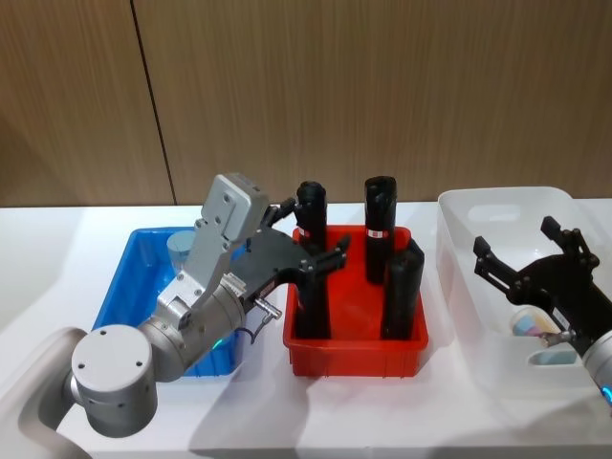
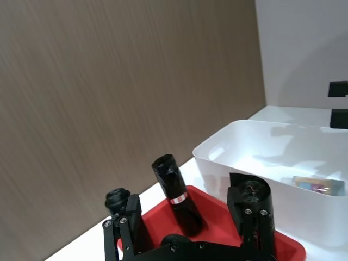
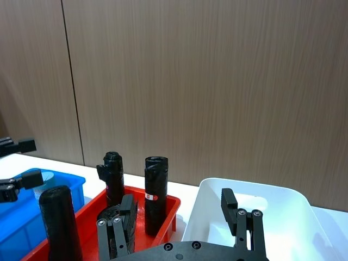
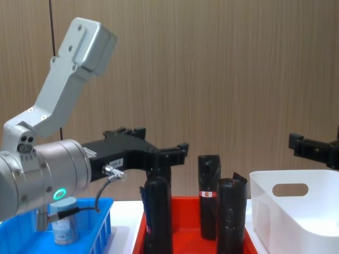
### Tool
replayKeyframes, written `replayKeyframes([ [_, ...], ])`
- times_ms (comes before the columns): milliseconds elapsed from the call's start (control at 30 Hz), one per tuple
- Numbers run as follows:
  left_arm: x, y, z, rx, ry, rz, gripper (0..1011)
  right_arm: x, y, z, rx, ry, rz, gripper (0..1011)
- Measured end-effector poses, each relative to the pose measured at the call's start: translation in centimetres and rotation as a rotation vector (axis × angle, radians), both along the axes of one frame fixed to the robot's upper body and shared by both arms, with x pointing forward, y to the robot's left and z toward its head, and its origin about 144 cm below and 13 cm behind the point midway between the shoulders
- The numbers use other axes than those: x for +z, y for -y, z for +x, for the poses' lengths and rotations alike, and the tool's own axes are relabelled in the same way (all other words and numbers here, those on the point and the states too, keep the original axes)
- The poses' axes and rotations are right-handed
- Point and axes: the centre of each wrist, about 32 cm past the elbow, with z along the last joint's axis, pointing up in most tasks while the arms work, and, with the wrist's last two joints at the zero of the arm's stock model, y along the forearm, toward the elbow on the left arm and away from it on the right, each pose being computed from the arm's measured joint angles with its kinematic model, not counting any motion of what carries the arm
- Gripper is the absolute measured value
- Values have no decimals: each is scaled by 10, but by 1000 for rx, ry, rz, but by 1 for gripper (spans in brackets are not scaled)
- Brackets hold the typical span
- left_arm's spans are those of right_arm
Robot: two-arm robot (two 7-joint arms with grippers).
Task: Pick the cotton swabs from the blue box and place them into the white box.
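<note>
- Nearest the head camera, at 7 o'clock, the left arm [image 1: 115,378] bulks large. Its grey joint hides the near left corner of the blue box [image 1: 120,287].
- Left gripper [image 1: 316,228] reaches over the left half of the red tray [image 1: 354,359], jaws spread wide and gripping nothing. In the head view, one roll's top stands between its fingers. Whether it touches the roll cannot be told.
- Four black rolls [image 1: 380,225] stand upright in the tray, with little free room among them.
- Blue box sits at 9 o'clock of the tray, just beside it. One tub of cotton swabs [image 1: 180,251] stands at the box's far end, at 12 o'clock, with bare floor on its near side.
- White box [image 1: 457,258] sits at 3 o'clock of the tray, their rims close.
- Right gripper [image 1: 516,239] hovers over the white box's middle, jaws open and empty. More tubs lie on the box floor toward 5 o'clock, beneath the wrist.
- Table [image 1: 57,258] is open at 9 o'clock of the blue box. Its far edge meets the wood-panelled wall [image 1: 382,86].
- Chest view adds the side-on read. The tub in the blue box is upright, its lid showing above the slotted wall, and the white box shows its oval handle cut-out.
- Left wrist view adds a labelled tub on the white box floor.
- Right wrist view adds the pale lid in the blue box, with the left gripper's fingertips farther off above that box.
</note>
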Motion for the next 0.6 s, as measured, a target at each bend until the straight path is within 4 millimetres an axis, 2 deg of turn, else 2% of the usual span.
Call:
replayKeyframes([
  [600, 6, 16, -26, 155, 87, 1, 1004, 0, 0, 0, 0, 0, 0, 1002],
])
